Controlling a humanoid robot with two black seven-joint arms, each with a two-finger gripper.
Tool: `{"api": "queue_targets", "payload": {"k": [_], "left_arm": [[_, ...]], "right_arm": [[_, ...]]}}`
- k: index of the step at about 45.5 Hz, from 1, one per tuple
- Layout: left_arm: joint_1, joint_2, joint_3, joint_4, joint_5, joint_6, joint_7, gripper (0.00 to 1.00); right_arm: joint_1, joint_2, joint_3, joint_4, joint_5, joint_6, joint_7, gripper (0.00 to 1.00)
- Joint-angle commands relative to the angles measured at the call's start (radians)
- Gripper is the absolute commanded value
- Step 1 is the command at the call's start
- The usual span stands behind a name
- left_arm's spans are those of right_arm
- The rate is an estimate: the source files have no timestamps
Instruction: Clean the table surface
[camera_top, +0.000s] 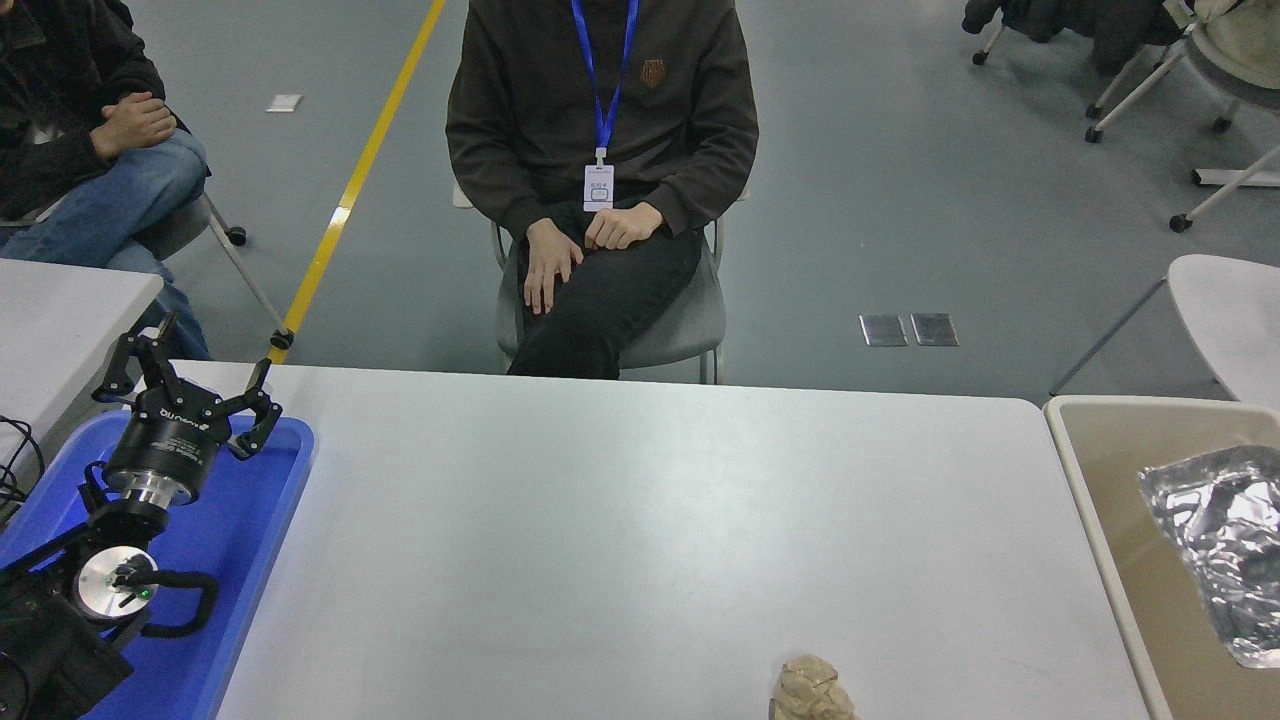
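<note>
Filling most of the lower frame, the table surface (640, 520) runs from the blue tray (250, 560) at the lower left to the beige bin (1110, 500) at the right edge. A crumpled brown paper wad (812, 690) sits on it at the bottom edge, right of centre, cut partly by the frame. Over the tray at the lower left hangs the left gripper (187, 385), its fingers spread wide with nothing between them (the arm comes in from the bottom-left corner). No right arm shows anywhere in the frame. Over the bin, at the right edge, hangs a crinkled sheet of silver foil (1225, 545), held by the right gripper out of frame. Beyond the table's far edge, at the top centre, a person (600, 120) in a dark sweatshirt sits on a chair, hands on the lap. A second person (90, 150) sits at the upper left.
</note>
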Motion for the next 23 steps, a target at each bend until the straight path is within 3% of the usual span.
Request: {"api": "queue_targets", "payload": {"k": [1, 23], "left_arm": [[0.000, 0.000, 0.000, 0.000, 0.000, 0.000, 0.000, 1.00], [0.000, 0.000, 0.000, 0.000, 0.000, 0.000, 0.000, 1.00]], "right_arm": [[-0.005, 0.058, -0.007, -0.066, 0.115, 0.063, -0.010, 0.00], [-0.072, 0.124, -0.030, -0.179, 0.137, 0.053, -0.008, 0.00]]}}
